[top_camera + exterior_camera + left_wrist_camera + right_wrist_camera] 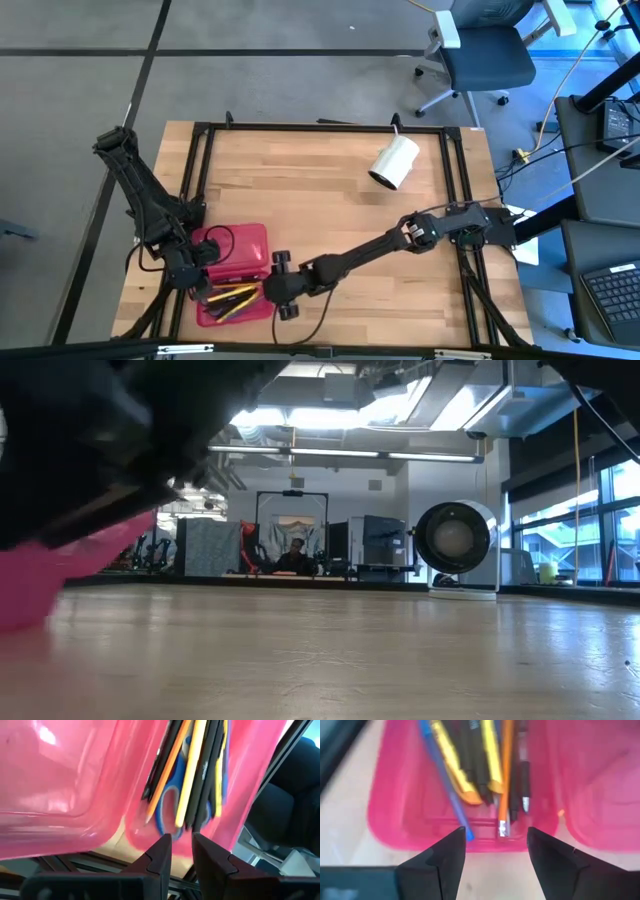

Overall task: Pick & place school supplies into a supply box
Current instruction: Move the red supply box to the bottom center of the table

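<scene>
The red translucent supply box [238,262] lies open near the table's near-left corner. Its near half holds the school supplies [232,297]: black, yellow and orange pens [195,770], a blue pen [442,775] and blue-handled scissors [167,812]. My left gripper [200,272] is at the box's left end, its fingers [180,842] nearly together above the end wall. My right gripper [272,290] hovers at the box's right end, open [495,835], fingertips just outside the filled half's short wall. In the low view the box [60,575] is a blurred pink shape at the left. My left gripper hovers over the short end wall [181,851] of the pen-filled half with a small empty gap between its two fingers, coming at it from the table's left, slanting down. The fingertips hide part of the wall. The box's other half [60,780] stretches away beside them.
A white cylinder [395,162] lies on its side at the far right of the table, its open end facing the low view [455,548]. Bare wood lies between it and the box. A black frame [300,127] rims the table. A person [295,560] sits far behind.
</scene>
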Tool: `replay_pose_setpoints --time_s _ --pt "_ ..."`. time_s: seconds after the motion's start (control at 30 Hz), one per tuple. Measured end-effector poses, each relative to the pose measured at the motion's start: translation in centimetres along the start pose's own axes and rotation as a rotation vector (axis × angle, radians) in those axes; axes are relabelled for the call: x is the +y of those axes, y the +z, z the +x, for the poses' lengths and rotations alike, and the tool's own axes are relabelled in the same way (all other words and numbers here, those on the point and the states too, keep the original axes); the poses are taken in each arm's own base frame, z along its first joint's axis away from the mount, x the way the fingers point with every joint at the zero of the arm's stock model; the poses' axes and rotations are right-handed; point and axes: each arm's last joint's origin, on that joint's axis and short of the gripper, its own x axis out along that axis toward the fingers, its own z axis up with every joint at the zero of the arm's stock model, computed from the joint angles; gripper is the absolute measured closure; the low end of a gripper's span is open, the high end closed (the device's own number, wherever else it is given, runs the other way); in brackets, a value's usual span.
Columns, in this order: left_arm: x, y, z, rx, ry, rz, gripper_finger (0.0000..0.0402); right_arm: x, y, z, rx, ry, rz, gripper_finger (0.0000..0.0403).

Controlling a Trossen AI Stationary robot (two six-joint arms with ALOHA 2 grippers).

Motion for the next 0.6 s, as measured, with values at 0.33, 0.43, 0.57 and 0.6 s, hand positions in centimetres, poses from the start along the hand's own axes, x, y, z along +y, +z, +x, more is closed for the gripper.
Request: replay_pose_setpoints --time_s 0.33,0.43,0.57,0.6 --pt "0.0 0.1 0.1 -0.021 0.007 -0.038 0.0332 0.0 0.7 -2.0 0.119 -0.109 -0.066 0.0189" --pt "0.0 0.0 0.1 -0.029 0.006 -0.032 0.0332 -0.2 0.3 -2.0 0.157 -0.147 -0.065 0.0189" --pt "-0.1 -0.6 0.0 0.001 0.006 -0.035 0.0332 -0.3 -0.2 -2.1 0.2 -0.169 -0.05 0.0189" --pt "-0.2 -0.8 -0.2 0.013 0.002 -0.056 0.0332 -0.3 -0.1 -2.1 0.198 -0.177 -0.05 0.0189"
